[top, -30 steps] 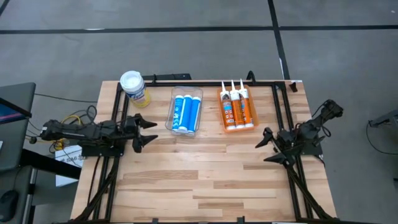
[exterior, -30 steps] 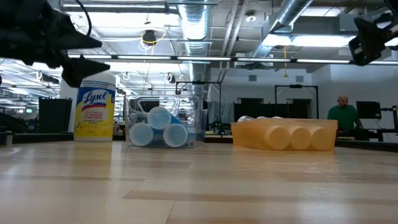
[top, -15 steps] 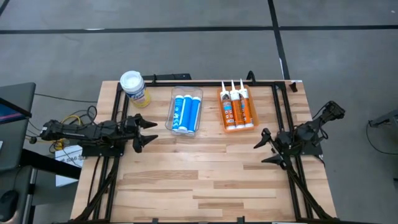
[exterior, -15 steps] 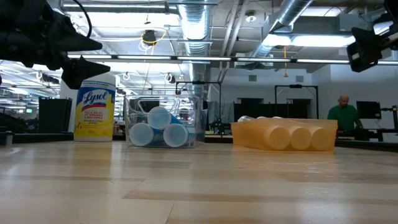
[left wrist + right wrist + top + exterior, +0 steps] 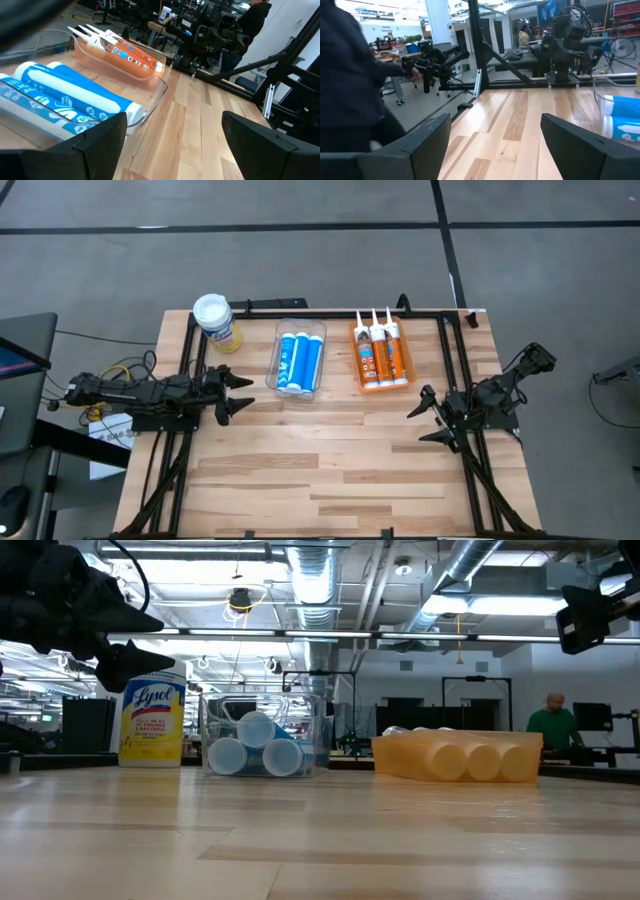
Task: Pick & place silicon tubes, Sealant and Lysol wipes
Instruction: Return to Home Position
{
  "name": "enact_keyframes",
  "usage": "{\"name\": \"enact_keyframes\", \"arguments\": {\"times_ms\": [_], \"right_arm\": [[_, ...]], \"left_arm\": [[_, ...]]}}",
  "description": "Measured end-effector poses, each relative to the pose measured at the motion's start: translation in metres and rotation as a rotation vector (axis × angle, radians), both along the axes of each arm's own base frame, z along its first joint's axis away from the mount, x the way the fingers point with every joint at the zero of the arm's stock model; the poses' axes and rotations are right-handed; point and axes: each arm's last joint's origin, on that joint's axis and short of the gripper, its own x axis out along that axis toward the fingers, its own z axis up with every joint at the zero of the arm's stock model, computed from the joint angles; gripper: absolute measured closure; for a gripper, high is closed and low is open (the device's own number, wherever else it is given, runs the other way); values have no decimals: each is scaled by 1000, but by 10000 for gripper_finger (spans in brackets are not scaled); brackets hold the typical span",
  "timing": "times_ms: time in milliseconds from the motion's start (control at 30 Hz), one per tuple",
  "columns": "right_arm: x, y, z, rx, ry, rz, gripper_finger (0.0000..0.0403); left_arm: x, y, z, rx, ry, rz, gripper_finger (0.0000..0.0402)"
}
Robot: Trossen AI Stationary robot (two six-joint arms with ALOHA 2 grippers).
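The Lysol wipes canister (image 5: 216,321), white lid and yellow label, stands upright on its base at the table's far left; it also shows in the low view (image 5: 152,723). Three blue silicone tubes (image 5: 299,361) lie in a clear bin (image 5: 281,331). Three orange sealant tubes (image 5: 381,352) lie in an orange tray (image 5: 356,366). My left gripper (image 5: 240,394) is open and empty at the table's left side, near the clear bin. My right gripper (image 5: 428,418) is open and empty at the table's right side, nearer than the orange tray.
A black metal frame (image 5: 330,313) runs along the table's far edge and down both sides. Bare wood (image 5: 330,460) fills the table's middle and near half. A person (image 5: 549,727) stands in the room beyond the table.
My left gripper has dipped slightly. My right gripper has dipped a little. Both stay open, and no object has moved.
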Motion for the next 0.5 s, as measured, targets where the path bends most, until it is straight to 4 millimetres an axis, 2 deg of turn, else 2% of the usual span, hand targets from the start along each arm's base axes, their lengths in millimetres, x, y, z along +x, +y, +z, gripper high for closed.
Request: {"name": "enact_keyframes", "arguments": {"times_ms": [500], "right_arm": [[0, 0, 0, -1, 1, 0, 101]], "left_arm": [[0, 0, -1, 0, 8, 0, 82]]}}
